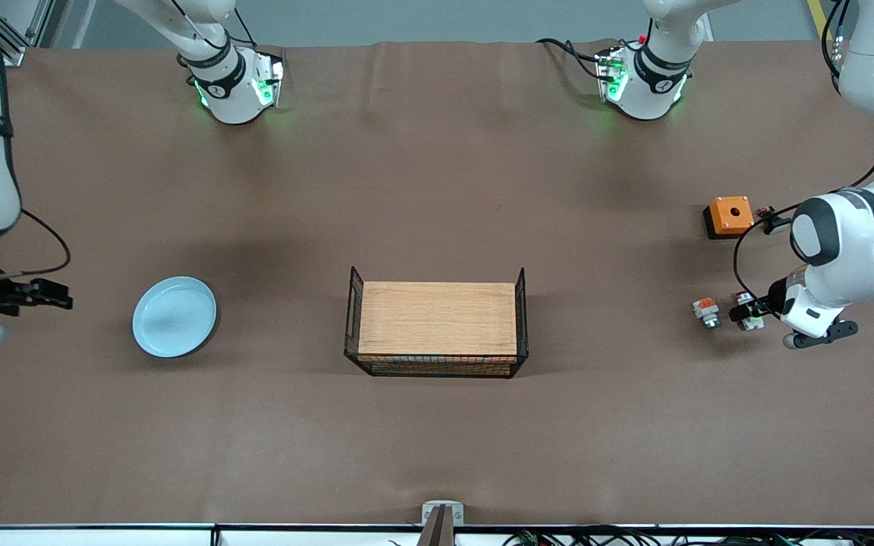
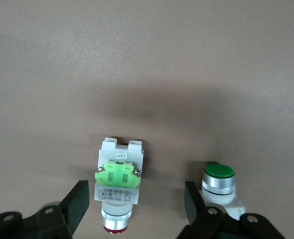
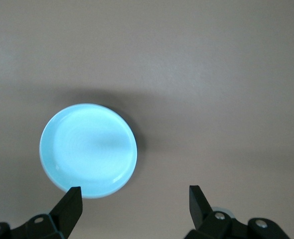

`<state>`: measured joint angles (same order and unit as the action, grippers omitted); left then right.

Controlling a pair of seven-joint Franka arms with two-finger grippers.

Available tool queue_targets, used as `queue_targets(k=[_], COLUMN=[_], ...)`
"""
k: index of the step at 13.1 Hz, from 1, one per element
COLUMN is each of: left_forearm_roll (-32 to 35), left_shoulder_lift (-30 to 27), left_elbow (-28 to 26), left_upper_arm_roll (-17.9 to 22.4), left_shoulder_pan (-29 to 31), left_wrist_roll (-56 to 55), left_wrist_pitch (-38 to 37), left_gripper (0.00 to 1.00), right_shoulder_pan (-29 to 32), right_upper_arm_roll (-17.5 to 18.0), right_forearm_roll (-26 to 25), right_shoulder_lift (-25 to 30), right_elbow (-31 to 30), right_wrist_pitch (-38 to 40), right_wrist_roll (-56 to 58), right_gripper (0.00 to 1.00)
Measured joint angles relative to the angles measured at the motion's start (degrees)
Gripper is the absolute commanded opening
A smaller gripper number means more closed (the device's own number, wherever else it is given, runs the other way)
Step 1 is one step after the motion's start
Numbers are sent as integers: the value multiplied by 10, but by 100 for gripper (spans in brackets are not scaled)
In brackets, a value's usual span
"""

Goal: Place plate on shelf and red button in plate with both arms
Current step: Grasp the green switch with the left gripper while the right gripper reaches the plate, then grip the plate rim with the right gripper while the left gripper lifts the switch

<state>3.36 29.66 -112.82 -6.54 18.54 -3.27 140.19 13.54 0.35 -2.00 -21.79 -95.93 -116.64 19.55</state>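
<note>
Brown table: red button [image 2: 116, 191] lies flat, lengthwise between open left gripper [image 2: 134, 204] fingers.

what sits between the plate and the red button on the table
In the front view, the wire basket with its wooden board lies between the plate and the red button.

glossy pale plate [image 1: 174, 316], matt brown cloth [image 1: 437, 189], wood-topped wire basket [image 1: 437, 320]

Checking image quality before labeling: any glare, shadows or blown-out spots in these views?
Right wrist view: the plate is blown out, a bright cyan glow with little surface detail and a dark shadow along one edge. Left wrist view: sharp, the label on the red button shows; a broad soft shadow lies on the cloth beside it. Front view: even light, soft arm shadows, green LED glow at both bases.
</note>
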Motion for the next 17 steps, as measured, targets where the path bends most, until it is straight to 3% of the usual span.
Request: queue_targets(k=[2,5,7,9,10,13,17], left_forearm_roll=[0,0,0,0,0,0,0], left_shoulder_lift=[2,11,19,23,21,-15,-127], left_elbow=[0,-1,-1,-1,1,19,68], left_upper_arm_roll=[0,1,0,-1,-3,-14,-56], left_shoulder_pan=[9,22,23,22,21,21,19], left_wrist_roll=[15,32,33,33,33,33,33], left_wrist_pitch=[0,1,9,15,16,4,-143], left_gripper=[79,62,27,5,1,0,0], right_shoulder_pan=[5,12,13,13,13,15,18], right_upper_arm_roll=[0,0,0,0,0,-1,0], right_forearm_roll=[6,23,25,25,26,27,28], right_shoulder_lift=[-34,-86,-110,-119,-119,-119,-117], right_elbow=[-17,-20,-22,-35,-45,-79,-121], right_wrist_pitch=[-67,-122,-135,-136,-139,-181,-203], right_wrist_roll=[0,-7,-31,-46,-48,-56,-112], right_gripper=[96,96,96,96,96,96,89])
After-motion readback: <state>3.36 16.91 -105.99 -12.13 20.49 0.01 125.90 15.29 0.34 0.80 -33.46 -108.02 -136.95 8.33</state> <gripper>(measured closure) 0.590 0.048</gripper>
